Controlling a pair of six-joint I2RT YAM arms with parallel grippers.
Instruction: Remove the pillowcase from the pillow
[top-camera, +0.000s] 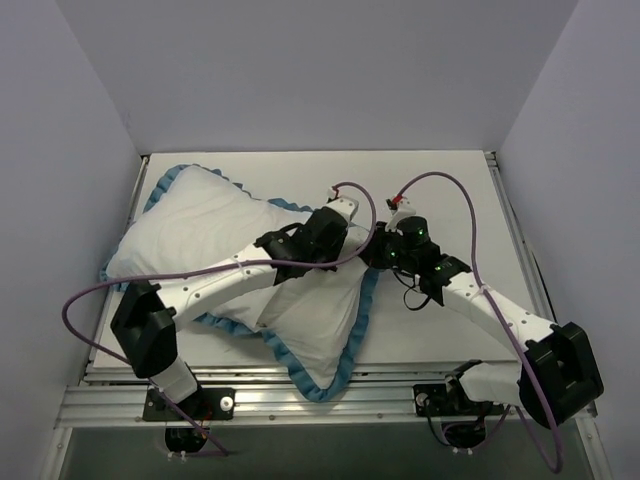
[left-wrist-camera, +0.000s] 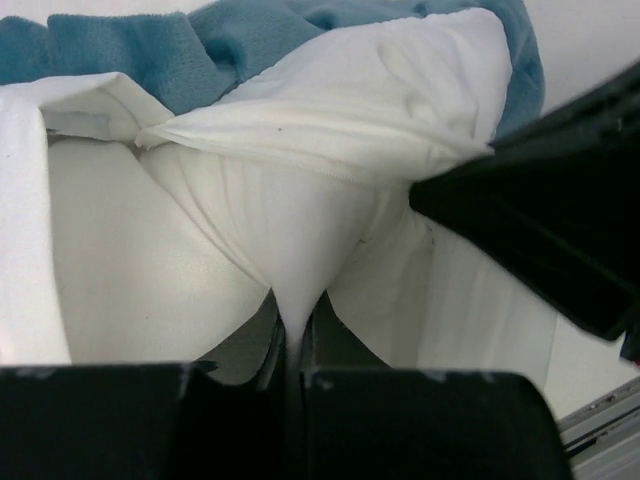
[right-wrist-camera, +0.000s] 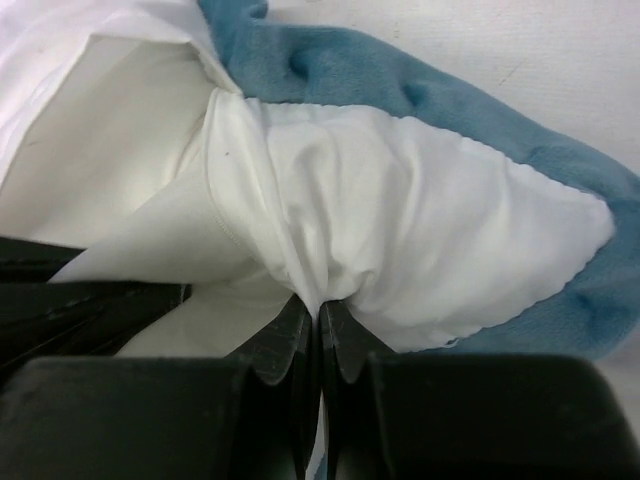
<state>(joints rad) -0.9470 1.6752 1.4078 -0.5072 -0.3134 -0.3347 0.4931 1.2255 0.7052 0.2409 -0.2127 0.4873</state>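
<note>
**Left pincer** (left-wrist-camera: 296, 345): fingers together, clamped on a drawn-out fold of white fabric. The fold widens upward to a stitched hem backed by blue ruffle. It belongs to the thin pillowcase with plain white lining and blue ruffled edge (left-wrist-camera: 380, 90).

**Right pincer** (right-wrist-camera: 318, 318): fingers together, clamped on a bunched fold of the same white lining. The blue ruffle curves just above and to the right of the grip.

**Relative position:** in the top view both pincers meet close together at the right-hand corner of the pillowcase. The black housing of the right arm (left-wrist-camera: 540, 220) sits directly beside the left pincer's fold. A black body also fills the lower left of the right wrist view.

**Pillowcase:** lies white side out across the left and middle of the white desk (top-camera: 440, 180). Its near corner hangs over the front aluminium rail (top-camera: 390, 395).

**Plump plain white pillow** (left-wrist-camera: 130, 270): appears as a smooth creamy surface left of the clamped fold. From above it cannot be told apart from the lining.

**Purple cables** (top-camera: 100, 288): loop over both arms.
</note>
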